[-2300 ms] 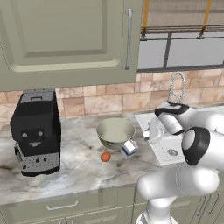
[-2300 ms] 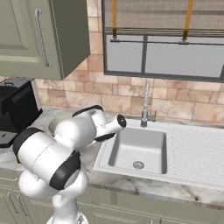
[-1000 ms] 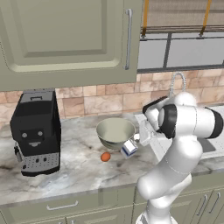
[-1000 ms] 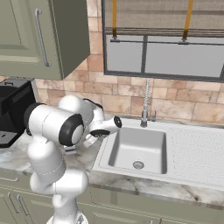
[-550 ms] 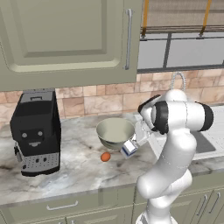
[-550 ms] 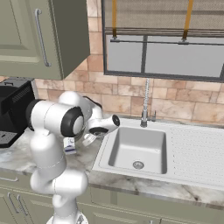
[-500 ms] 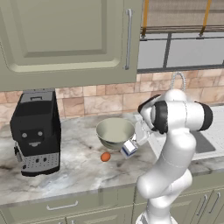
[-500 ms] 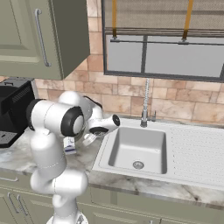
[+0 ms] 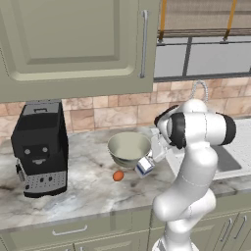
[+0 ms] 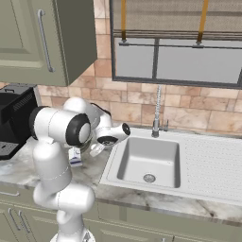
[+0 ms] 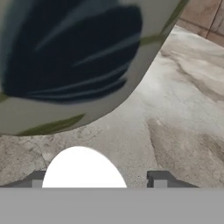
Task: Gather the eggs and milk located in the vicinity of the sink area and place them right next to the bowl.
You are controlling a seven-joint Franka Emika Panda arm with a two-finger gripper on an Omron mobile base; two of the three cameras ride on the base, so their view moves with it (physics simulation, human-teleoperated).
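Milk (image 9: pixel 144 166) sits tilted on the counter (image 9: pixel 88 191), touching the bowl (image 9: pixel 128 149) on its sink-side front; egg (image 9: pixel 118 175) lies just left of it. Gripper (image 11: pixel 97 178) is at a white egg by the bowl, on the sink side of the milk, jaws apart, gripping nothing.

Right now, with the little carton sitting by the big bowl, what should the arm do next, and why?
Probably lift straight up and back off. The small white carton with blue markings stands on the marble counter right beside the wide pale grey-green bowl, and the small orange-brown egg lies in front of the bowl, so both look placed.
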